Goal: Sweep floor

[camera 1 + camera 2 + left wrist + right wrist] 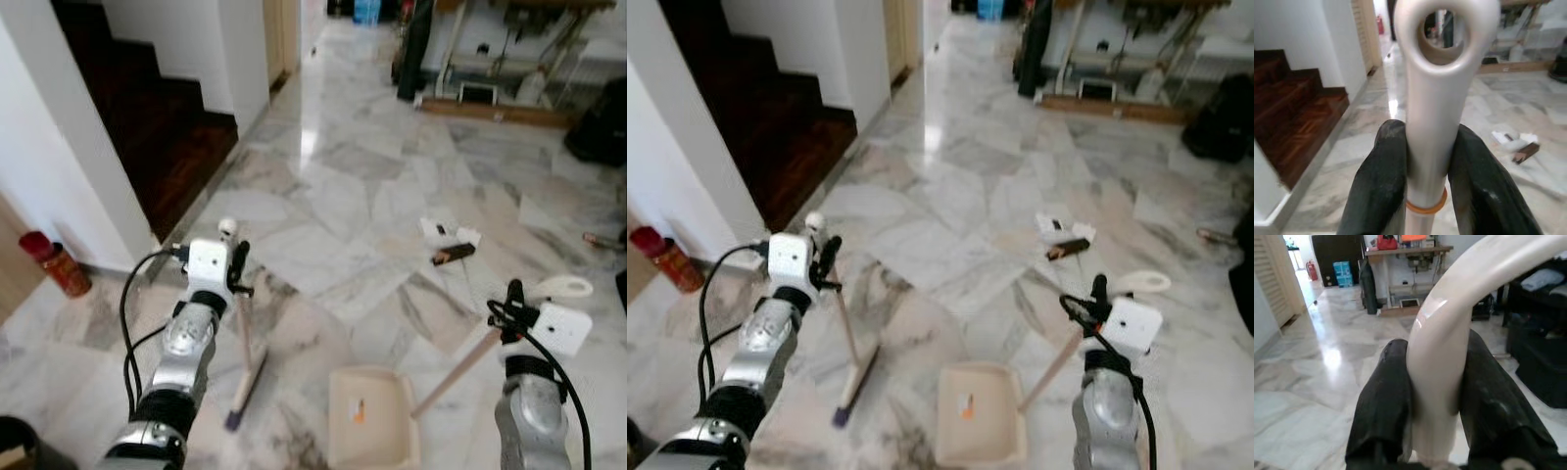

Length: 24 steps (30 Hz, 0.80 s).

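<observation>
Spreading far ahead, the marble floor [372,186] carries litter [453,243] right of dark stairs [167,127]. Left gripper [1422,161] fingers clamp the broom [245,362]; right gripper [1432,401] fingers clamp the dustpan [372,416] handle near.

Dustpan [372,416] sits on the floor [362,196] at 6 o'clock, with its handle [460,367] running up toward 4 o'clock. Broom [245,377] stands just beside it at 7 o'clock. Litter [451,243] lies past the dustpan around 1 o'clock. Stairs [157,127] are off at 10 o'clock, and a bottle [54,262] stands by the wall at 9. Shelving [509,59] sits far back at 1 o'clock.
</observation>
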### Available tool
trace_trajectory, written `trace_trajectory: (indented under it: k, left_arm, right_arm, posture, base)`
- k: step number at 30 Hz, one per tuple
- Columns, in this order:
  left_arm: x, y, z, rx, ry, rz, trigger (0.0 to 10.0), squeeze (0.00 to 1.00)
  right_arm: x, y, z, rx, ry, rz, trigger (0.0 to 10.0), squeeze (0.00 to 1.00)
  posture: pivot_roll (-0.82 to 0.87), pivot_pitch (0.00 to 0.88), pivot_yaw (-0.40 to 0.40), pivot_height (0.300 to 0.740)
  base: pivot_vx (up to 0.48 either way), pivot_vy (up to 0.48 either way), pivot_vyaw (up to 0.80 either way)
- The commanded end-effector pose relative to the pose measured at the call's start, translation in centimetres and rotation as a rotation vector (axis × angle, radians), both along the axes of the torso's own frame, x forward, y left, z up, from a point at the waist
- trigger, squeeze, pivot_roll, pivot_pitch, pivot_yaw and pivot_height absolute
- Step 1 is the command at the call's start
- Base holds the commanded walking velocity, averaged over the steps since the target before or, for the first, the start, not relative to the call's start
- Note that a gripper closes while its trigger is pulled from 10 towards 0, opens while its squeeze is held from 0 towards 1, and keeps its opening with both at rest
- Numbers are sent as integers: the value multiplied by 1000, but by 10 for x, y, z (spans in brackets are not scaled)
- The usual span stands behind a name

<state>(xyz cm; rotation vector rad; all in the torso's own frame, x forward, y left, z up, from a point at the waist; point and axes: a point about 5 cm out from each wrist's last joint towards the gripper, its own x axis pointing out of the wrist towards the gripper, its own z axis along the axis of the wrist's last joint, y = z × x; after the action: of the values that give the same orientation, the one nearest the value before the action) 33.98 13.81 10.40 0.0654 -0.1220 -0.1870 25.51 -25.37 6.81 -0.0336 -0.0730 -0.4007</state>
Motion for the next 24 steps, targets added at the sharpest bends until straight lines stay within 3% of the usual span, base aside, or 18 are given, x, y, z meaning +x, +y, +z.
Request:
trace_trajectory:
  k: [1, 24]
  left_arm:
    - [4, 8, 12, 3, -55, 14, 10000, 0]
    - [4, 10, 14, 5, -59, 28, 10000, 0]
  right_arm:
    - [9, 5, 17, -15, -75, 20, 10000, 0]
    - [13, 11, 17, 14, -86, 7, 10000, 0]
  posture:
    - [60, 0, -8, 740]
    - [75, 26, -7, 740]
  base:
    - [292, 0, 0]
    - [296, 0, 0]
